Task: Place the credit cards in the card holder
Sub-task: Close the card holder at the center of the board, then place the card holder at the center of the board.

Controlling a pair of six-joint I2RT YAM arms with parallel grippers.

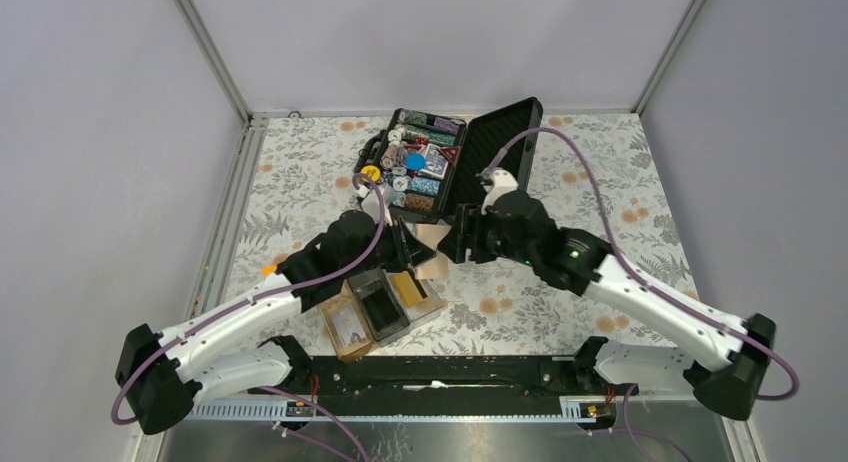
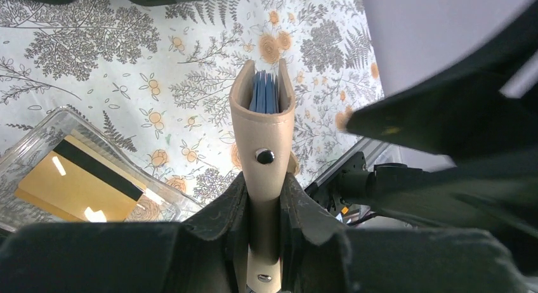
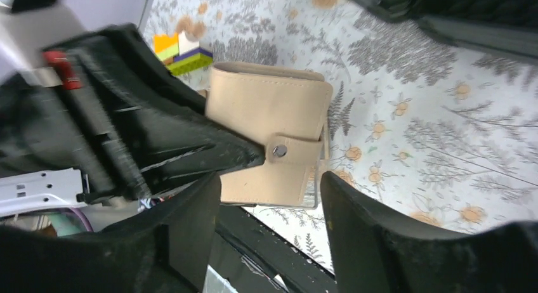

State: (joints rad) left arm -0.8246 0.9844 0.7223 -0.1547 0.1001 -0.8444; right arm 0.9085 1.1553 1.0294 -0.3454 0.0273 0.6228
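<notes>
Top view: left gripper [image 2: 263,190] grips a wallet [image 2: 261,125], right gripper [image 3: 269,182] is open

The left gripper is closed tight on a tan wallet, pinching it from both sides. The wallet stands on edge, and its open end shows blue edges [image 2: 263,93] tucked inside. A silver snap [image 2: 264,156] sits on its strap.

The right gripper has its two fingers spread wide, with nothing in them. It faces the flat side of the wallet, close to it. I cannot tell if it touches.

The holder [image 1: 350,348] sits on the flowery table [image 1: 600,182], near the arm bases and close to the wallet. One gold card [image 2: 66,190] with a black stripe lies flat in its clear end slot, the one closest to the wallet.

A black case [image 1: 503,147] lies open at the far side, full of chips. Some toy bricks [image 3: 184,52] sit past the wallet.
</notes>
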